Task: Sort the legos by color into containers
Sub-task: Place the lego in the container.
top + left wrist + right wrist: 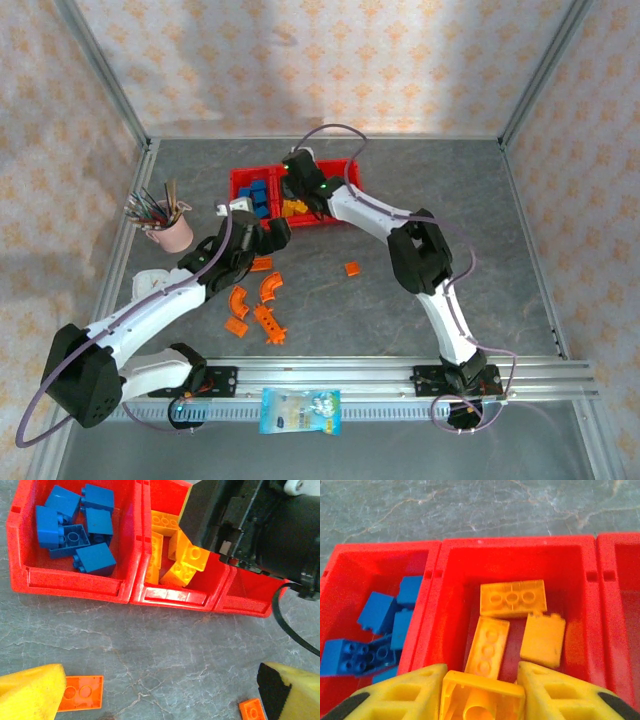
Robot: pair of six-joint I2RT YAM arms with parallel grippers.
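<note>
A yellow brick [482,697] sits closest to the right wrist lens, pinched between the two fingers of the right hand [481,677]. Its hollow side faces the camera and a two-stud-wide side spans from finger to finger. It hangs over the near end of the middle bin [512,560], where other yellow bricks [512,598] lie, so the release looks to be a plain drop straight down. Blue bricks [377,612] lie in the left bin [380,547], and what shows of the right bin [620,580] is bare. The left hand [160,695] hovers spread wide and empty over the table [175,645], a flat orange brick [82,692] just beside one finger. The scattered orange pieces [255,300] lie nearer that arm, so they are likely its job.
</note>
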